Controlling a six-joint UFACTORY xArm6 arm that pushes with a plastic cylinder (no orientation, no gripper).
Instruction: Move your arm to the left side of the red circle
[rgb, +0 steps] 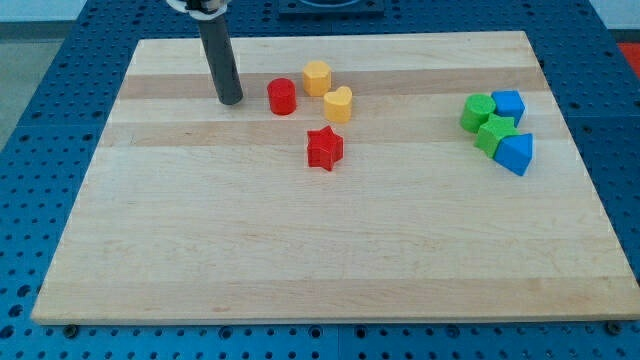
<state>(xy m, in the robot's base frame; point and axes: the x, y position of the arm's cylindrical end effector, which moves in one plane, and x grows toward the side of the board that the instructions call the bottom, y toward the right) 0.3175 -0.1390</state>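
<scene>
The red circle (282, 96) is a short red cylinder standing near the view's top, left of centre, on the wooden board (300, 250). My tip (231, 101) rests on the board just to the view's left of the red circle, with a small gap between them. The dark rod rises from the tip toward the view's top edge. A yellow hexagon block (317, 76) and a yellow heart block (338, 104) sit to the right of the red circle. A red star block (324, 148) lies below them.
At the view's right is a tight cluster: two green blocks (477, 112) (494, 135), a blue block (509, 104) and a blue triangular block (516, 153). A blue perforated table surrounds the board.
</scene>
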